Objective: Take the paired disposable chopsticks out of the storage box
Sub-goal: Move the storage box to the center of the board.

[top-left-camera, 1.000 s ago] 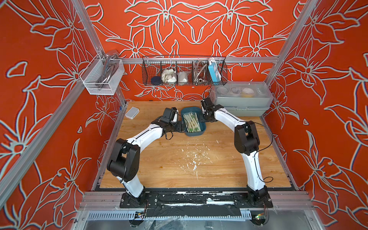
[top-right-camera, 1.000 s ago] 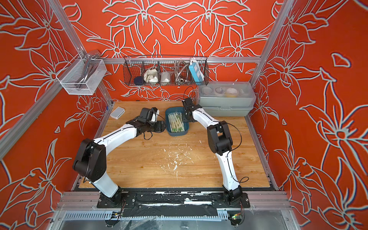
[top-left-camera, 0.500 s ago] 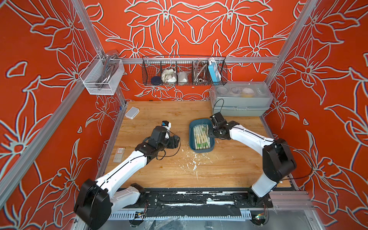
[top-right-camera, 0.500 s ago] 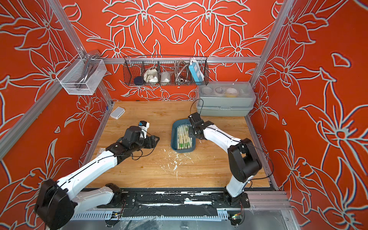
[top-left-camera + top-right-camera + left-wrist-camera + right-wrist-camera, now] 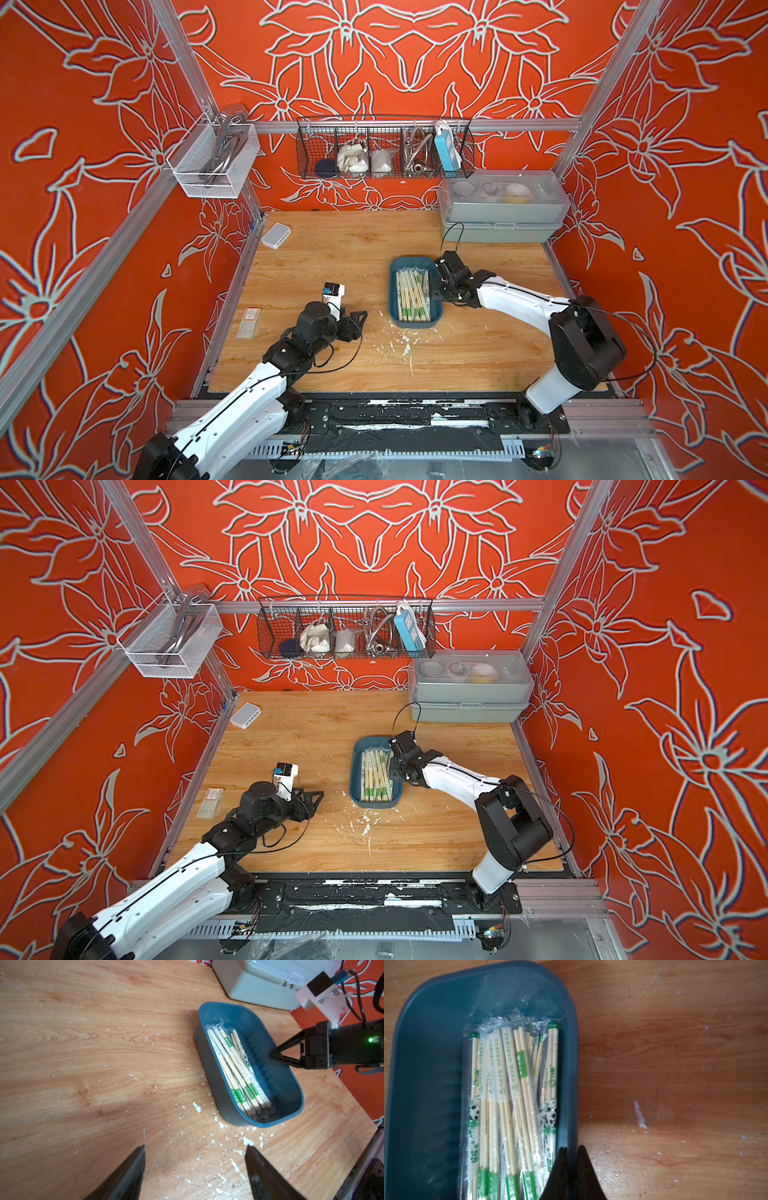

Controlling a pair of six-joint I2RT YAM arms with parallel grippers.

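scuffed wooden tabletop [image 5: 332, 257], pale grain, white flakes [image 5: 405, 345] scattered ahead of the left pincer [image 5: 195, 1147].

- left pincer: jaws spread wide, empty, low over bare wood. the storage box [image 5: 205, 1070] lies ahead of it, apart, not touched.
- storage box: shallow teal plastic, smooth, rounded corners, no lid.
- paired disposable chopsticks [image 5: 508, 1095]: all inside the box, lengthwise, loosely overlapped. thin pale wood in crinkly clear sleeves, green print and bands at one end.
- right pincer [image 5: 572, 1149]: closed narrow on the box's long wall, one finger inside, one outside. nearest sleeve just beside the inner finger.
- beyond the right pincer: grey-green lidded case [image 5: 498, 212]; black wire basket [image 5: 384, 149] on the wall above.

step, as judged: box braced, picking not yet begun. next move calls for the right pincer to let go of the wall, drop onto the top sleeve and close across its narrow width. slick film may slip or drag neighbours.
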